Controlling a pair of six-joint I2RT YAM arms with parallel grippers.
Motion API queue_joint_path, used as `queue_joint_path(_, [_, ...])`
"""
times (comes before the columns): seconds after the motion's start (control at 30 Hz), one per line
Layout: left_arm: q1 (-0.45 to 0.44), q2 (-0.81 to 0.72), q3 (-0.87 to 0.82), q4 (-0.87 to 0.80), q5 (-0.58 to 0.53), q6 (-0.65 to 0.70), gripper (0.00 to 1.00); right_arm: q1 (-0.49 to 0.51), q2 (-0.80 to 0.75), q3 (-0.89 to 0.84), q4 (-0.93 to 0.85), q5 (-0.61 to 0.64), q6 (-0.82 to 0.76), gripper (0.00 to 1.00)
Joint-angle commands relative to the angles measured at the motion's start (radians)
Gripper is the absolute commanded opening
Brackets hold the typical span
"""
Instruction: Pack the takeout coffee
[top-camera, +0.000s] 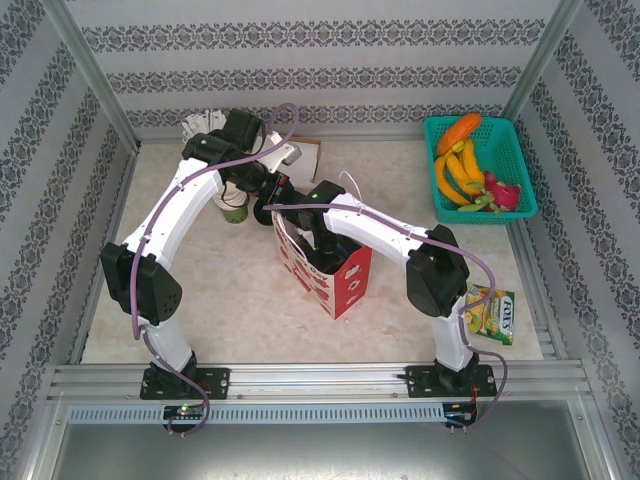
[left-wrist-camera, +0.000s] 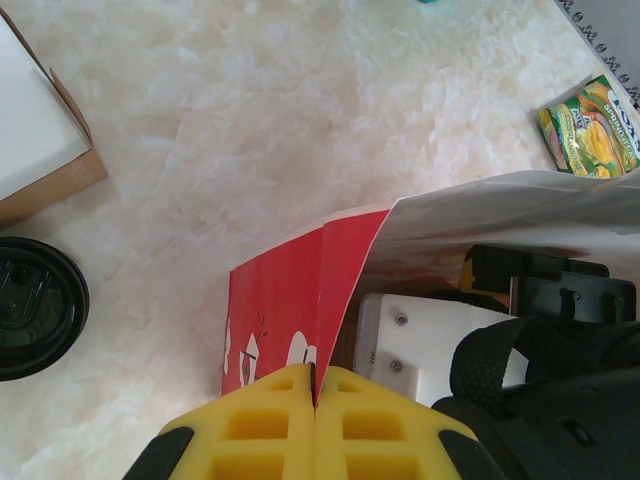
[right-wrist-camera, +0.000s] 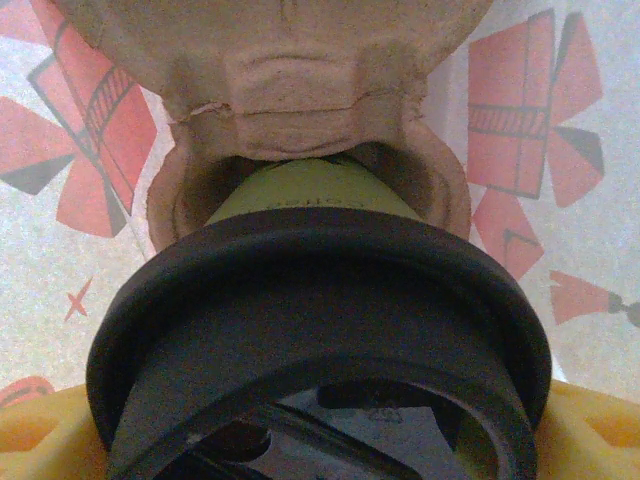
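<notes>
Yellow-jawed, my right tool (right-wrist-camera: 320, 440) holds the takeout coffee (right-wrist-camera: 320, 300) inside the paper bag (top-camera: 350, 285), its base nosing into a pulp carrier (right-wrist-camera: 310, 90) socket. My left tool (left-wrist-camera: 316, 375) is clenched on the bag's rim. I judge two risks: releasing off-centre could catch the socket lip and tip the cup, and a slipping rim could collapse the bag. A loose black lid lies on the desk (left-wrist-camera: 300, 130) beside the bag.

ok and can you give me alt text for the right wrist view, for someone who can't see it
A pale-green takeout coffee with a black lid sits in a brown pulp cup carrier, seen close up. Pale paper bag walls with red prints rise behind it, and the right tool's yellow fingers flank the lid at the bottom corners.
</notes>
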Motion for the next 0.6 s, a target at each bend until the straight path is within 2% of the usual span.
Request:
queue_joint_path(0.0, [0.001,0.02,0.015,-0.027,0.006,-0.007,0.0,-0.015,0.056,-0.054,0.07,0.018,0.011,0.47])
queue_joint_path(0.57, [0.001,0.018,0.017,-0.023,0.014,-0.015,0.0,-0.016,0.089,-0.147,0.124,0.044,0.024,0.46])
